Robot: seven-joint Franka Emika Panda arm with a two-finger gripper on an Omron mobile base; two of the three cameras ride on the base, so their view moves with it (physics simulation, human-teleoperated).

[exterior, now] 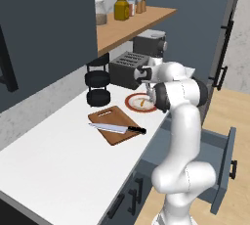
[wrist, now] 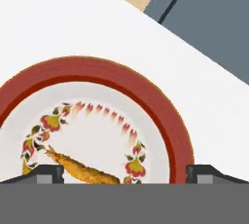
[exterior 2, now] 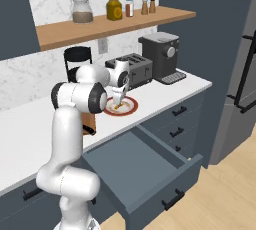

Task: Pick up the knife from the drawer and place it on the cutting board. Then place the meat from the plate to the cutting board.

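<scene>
Yellowish-tan meat point(wrist: 82, 170) lies between the spread pincer point(wrist: 124, 175) tips.

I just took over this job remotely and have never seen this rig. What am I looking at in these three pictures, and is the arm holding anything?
The machine is a white robot arm on a base that can drive, in a simulated kitchen. Two pictures come from cameras on the base, behind the arm to its left and right. The third comes from a camera on the hand, looking along the gripper.

On the white counter lies the cutting board with the knife already across it. Beside it is the plate, red-rimmed, with the meat on it, a small yellowish piece. Behind stand a toaster and a coffee machine. The drawer below is pulled out.

The gripper hangs just over the plate, fingers wide apart on either side of the meat, holding nothing.
</scene>
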